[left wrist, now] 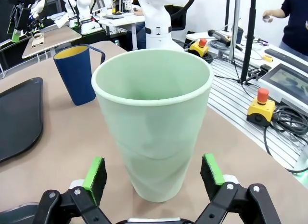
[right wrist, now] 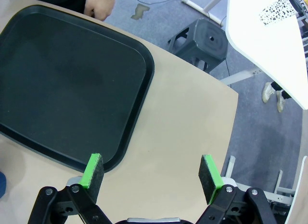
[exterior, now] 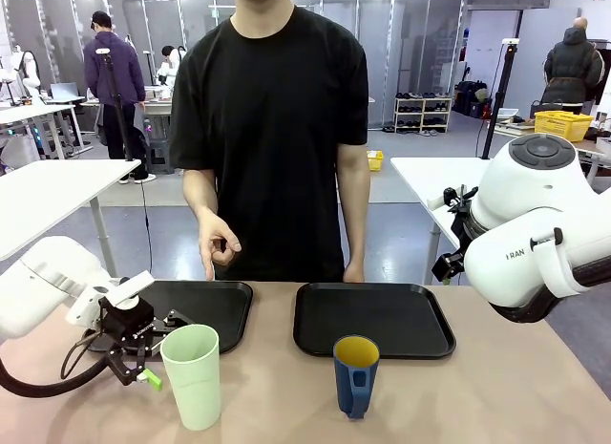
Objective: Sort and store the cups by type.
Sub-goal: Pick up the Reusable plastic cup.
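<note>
A tall pale green tumbler (exterior: 194, 375) stands upright near the front edge of the tan table. My left gripper (exterior: 143, 368) is low at its left side. In the left wrist view the tumbler (left wrist: 154, 123) is close ahead, and the left gripper (left wrist: 153, 172) is open with its green pads (left wrist: 95, 173) wide of the tumbler's base, not touching. The dark blue mug (exterior: 356, 375), yellow inside, stands upright at front centre and appears behind the tumbler as the mug (left wrist: 77, 72). My right gripper (right wrist: 151, 172) is open and holds nothing, high above the table.
Two black trays lie at the far side, the left tray (exterior: 215, 306) and the right tray (exterior: 372, 318), the latter below my right gripper as tray (right wrist: 72, 89). A person stands behind them, one hand (exterior: 218, 243) raised. The right arm (exterior: 535, 224) is raised at the right edge.
</note>
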Controlling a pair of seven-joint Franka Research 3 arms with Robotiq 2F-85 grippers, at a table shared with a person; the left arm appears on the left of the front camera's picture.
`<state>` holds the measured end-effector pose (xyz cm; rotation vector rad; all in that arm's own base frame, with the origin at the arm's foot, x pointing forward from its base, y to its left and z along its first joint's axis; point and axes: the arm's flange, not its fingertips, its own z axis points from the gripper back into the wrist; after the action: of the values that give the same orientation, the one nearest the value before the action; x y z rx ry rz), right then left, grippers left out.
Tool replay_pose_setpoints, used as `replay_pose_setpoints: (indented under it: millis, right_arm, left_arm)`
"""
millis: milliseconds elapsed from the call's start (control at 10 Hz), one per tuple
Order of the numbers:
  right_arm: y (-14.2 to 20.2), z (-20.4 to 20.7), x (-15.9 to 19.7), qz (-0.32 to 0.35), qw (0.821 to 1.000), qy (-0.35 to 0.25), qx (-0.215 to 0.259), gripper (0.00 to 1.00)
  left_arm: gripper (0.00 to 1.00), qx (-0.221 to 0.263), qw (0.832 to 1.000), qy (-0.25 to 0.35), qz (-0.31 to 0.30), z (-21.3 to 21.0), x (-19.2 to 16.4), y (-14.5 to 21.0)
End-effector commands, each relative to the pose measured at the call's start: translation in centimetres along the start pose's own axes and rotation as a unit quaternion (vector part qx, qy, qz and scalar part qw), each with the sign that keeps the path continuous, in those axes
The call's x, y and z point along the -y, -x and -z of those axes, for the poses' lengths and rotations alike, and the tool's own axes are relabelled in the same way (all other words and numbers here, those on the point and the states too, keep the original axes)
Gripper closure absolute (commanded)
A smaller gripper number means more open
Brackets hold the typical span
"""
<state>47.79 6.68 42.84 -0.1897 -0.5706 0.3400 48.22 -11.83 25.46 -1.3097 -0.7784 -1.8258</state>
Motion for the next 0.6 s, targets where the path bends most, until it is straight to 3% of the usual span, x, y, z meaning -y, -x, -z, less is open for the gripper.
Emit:
replay_pose_setpoints:
  millis: [0,500]
  right_arm:
    - [-0.1,0.2,0.0,-0.007,1.0,0.004,0.0,0.0]
    - [-0.1,0.2,0.0,-0.007,1.0,0.004,0.0,0.0]
  left_arm:
    - [0.0,0.022,1.0,-0.006,0.019,1.1,-0.1,0.3]
    - [0.0,0.04,0.999,0.013,0.028,3.0,-0.1,0.3]
